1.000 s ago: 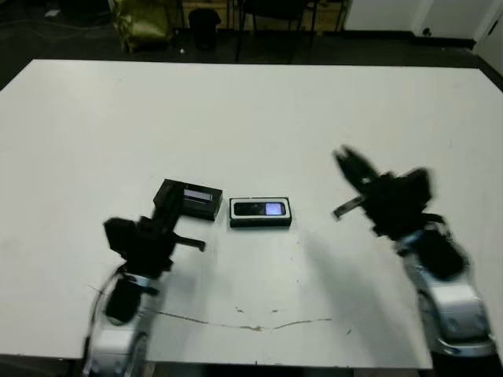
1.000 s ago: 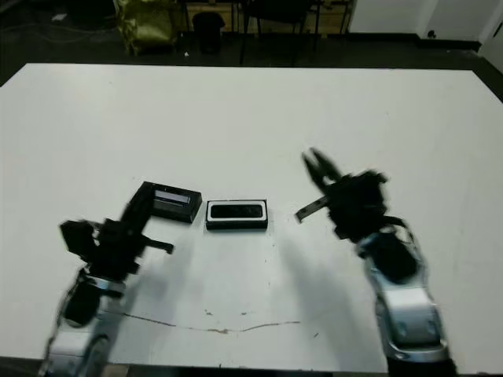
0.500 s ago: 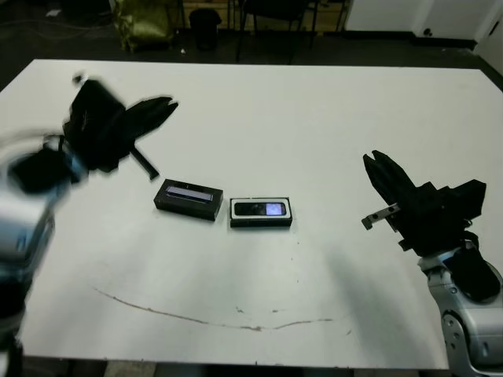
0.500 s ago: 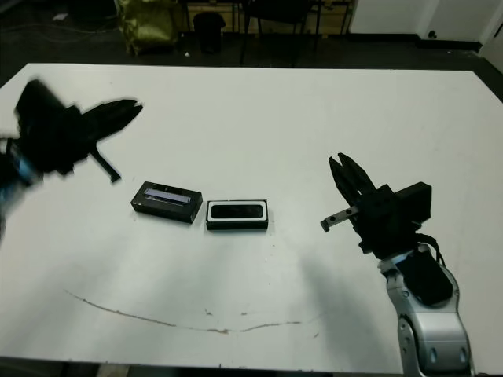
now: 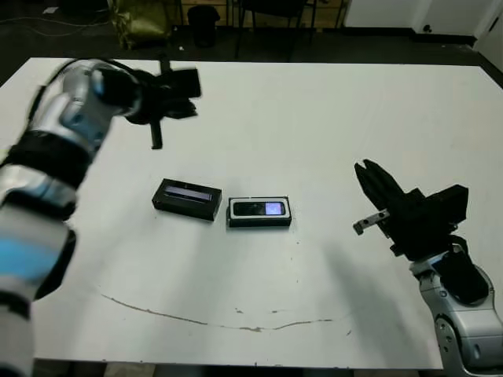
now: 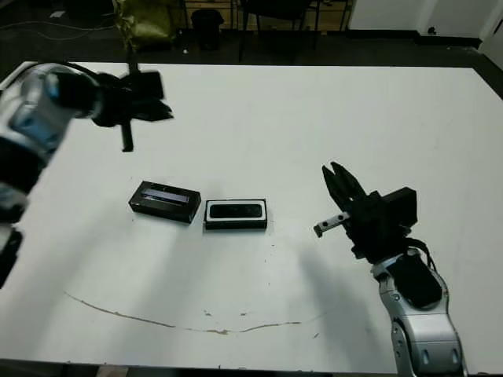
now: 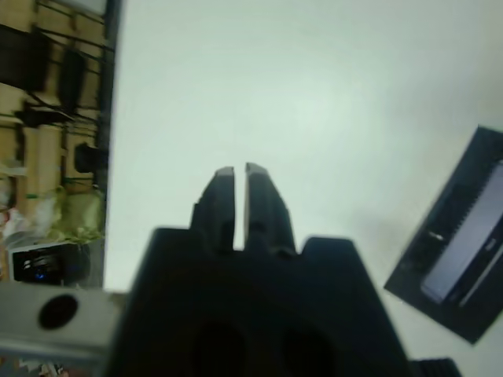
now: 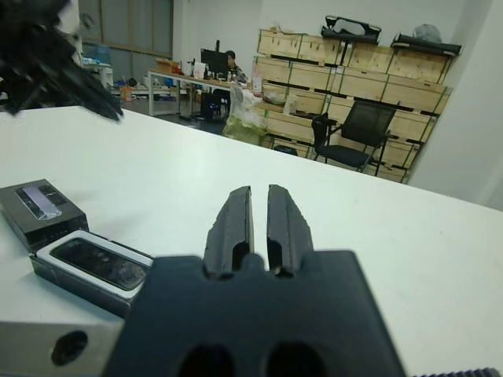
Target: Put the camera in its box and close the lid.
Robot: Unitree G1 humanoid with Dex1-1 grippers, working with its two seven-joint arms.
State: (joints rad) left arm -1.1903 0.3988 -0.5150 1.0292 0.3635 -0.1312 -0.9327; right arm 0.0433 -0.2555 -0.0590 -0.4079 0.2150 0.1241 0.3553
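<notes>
The camera (image 5: pixel 260 209), a slim black bar with a bluish patch, lies flat inside the white-lined box (image 5: pixel 233 213) at the table's middle. Just left of the box rests the black lid (image 5: pixel 187 199), glossy strip up, separate from the box. My left gripper (image 5: pixel 182 83) is raised over the table's far left, well away from the lid, fingers shut on nothing. My right gripper (image 5: pixel 366 170) hovers right of the box, shut and empty, pointing past it toward the table's far side. The right wrist view shows the camera (image 8: pixel 99 264), the box (image 8: pixel 56 246) and the lid (image 8: pixel 39 206).
A thin brown streak (image 5: pixel 236 323) runs across the white table (image 5: pixel 330 110) near its front edge. Chairs and a yellow bag stand beyond the far edge. In the right wrist view, shelves of crates and a seated person (image 8: pixel 230 60) are far behind.
My left arm has swung up from beside the lid to high over the far left of the table. My right gripper moved only a little. Lid, box and camera stayed put.
</notes>
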